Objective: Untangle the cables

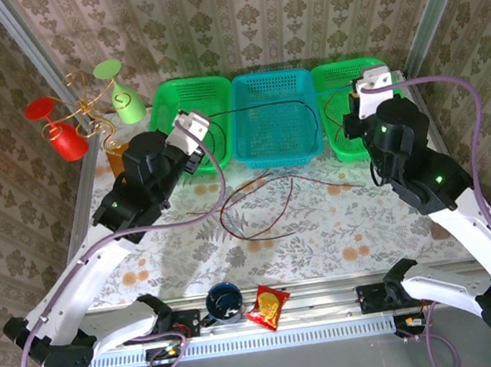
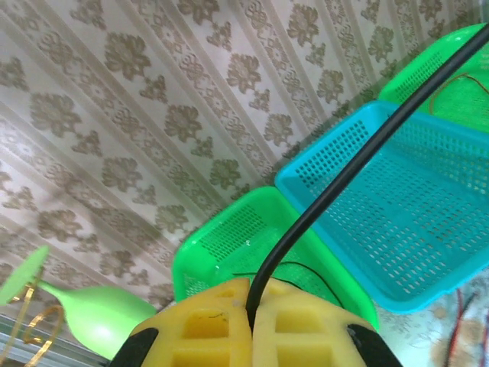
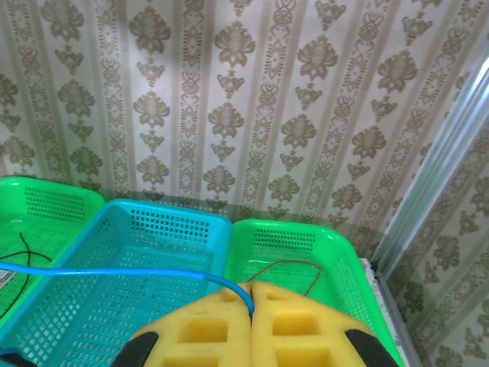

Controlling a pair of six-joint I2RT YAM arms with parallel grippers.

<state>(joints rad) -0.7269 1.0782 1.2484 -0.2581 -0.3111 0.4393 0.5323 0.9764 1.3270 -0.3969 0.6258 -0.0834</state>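
Note:
My left gripper (image 2: 250, 294) is shut on a black cable (image 2: 359, 157), which runs up and to the right over the teal basket (image 2: 428, 229). In the top view this gripper (image 1: 191, 125) hangs over the left green basket (image 1: 166, 99). A blue cable (image 3: 114, 271) is clamped in my shut right gripper (image 3: 250, 294) and stretches left across the teal basket. From above, the right gripper (image 1: 370, 86) is over the right green basket (image 1: 339, 67). Loose red cables (image 1: 262, 207) loop on the table in front of the baskets. A thin reddish cable (image 3: 290, 264) lies inside the right green basket.
A thin black cable (image 2: 306, 267) lies in the left green basket. A red glass (image 1: 63, 140) and a green glass (image 1: 126, 100) stand on a gold rack at the back left. At the near edge sit a dark cup (image 1: 223, 300) and a red snack packet (image 1: 267, 307).

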